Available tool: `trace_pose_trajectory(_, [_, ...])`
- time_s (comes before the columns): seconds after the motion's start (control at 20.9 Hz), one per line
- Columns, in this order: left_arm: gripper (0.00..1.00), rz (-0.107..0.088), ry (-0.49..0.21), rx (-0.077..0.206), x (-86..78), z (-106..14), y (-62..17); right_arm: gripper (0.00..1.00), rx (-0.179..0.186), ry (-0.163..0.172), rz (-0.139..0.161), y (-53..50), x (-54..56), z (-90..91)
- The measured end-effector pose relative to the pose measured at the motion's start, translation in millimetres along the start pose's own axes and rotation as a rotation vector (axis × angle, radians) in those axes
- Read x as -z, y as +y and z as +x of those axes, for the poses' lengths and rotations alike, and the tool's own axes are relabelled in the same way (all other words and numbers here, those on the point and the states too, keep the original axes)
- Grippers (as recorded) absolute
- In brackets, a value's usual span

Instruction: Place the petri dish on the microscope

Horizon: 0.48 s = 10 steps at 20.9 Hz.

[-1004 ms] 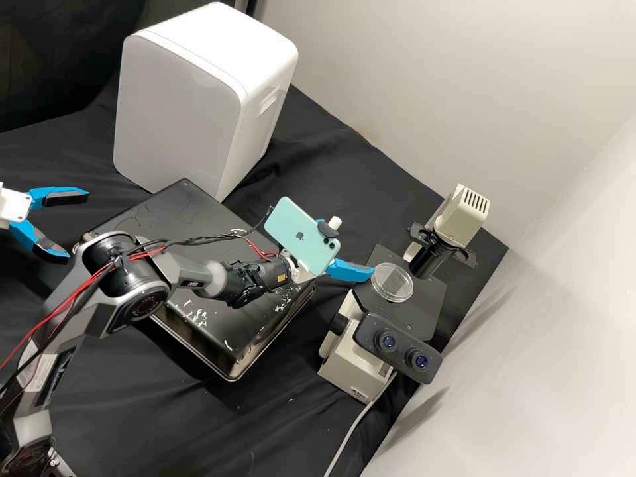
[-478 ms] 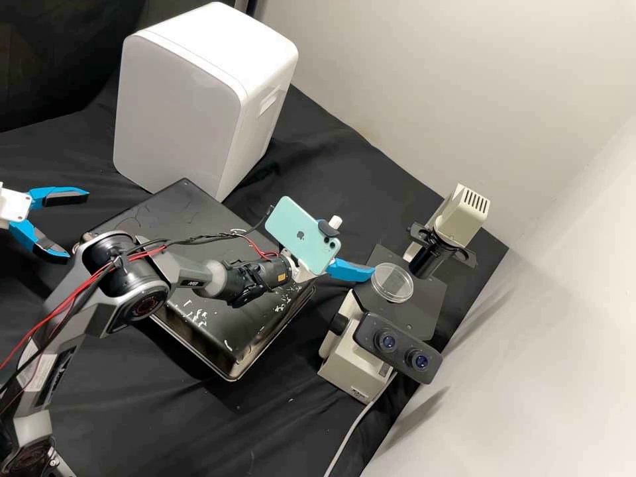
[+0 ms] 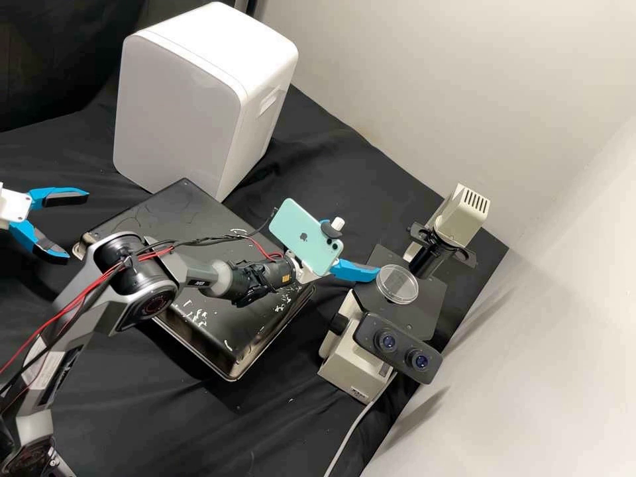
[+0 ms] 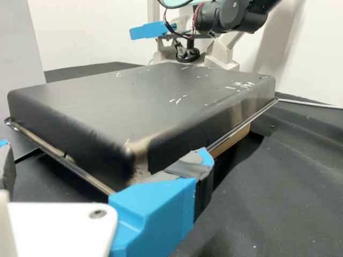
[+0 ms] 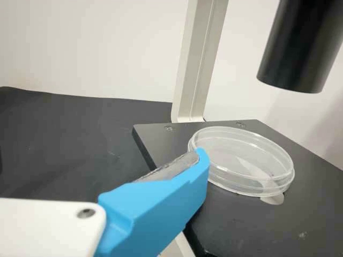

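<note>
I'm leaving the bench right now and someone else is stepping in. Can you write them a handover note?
Left end effector: open, empty, by the black tray, far from the microscope.
Right end effector: open, at the microscope's stage, one finger at the petri dish's near rim, not gripping.
Done: dish lies flat on the stage.
Left: it seems to sit beside the black condenser tube, not beneath; perhaps nudge it under, then back the arm off.
</note>
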Motion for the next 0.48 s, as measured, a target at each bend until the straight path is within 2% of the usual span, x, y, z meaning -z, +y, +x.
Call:
trace_pose_trajectory(0.19, [1.00,0.000,0.000,0.001,0.1,0.1,-0.2,1.00,-0.006,0.003,0.000,-0.3,-0.5,-0.7])
trace_pose_trajectory(0.33, [1.00,0.000,0.000,0.001,0.1,0.1,-0.2,1.00,-0.025,0.011,-0.004,-1.0,-3.3,-13.8])
trace_pose_trajectory(0.38, [1.00,0.000,0.000,0.001,0.1,0.1,-0.2,1.00,-0.033,0.017,0.010,-1.8,-4.1,-20.1])
trace_pose_trajectory(0.48, [1.00,0.000,-0.002,0.002,-0.5,0.1,-0.4,1.00,-0.054,0.035,0.063,0.5,-3.4,-36.0])
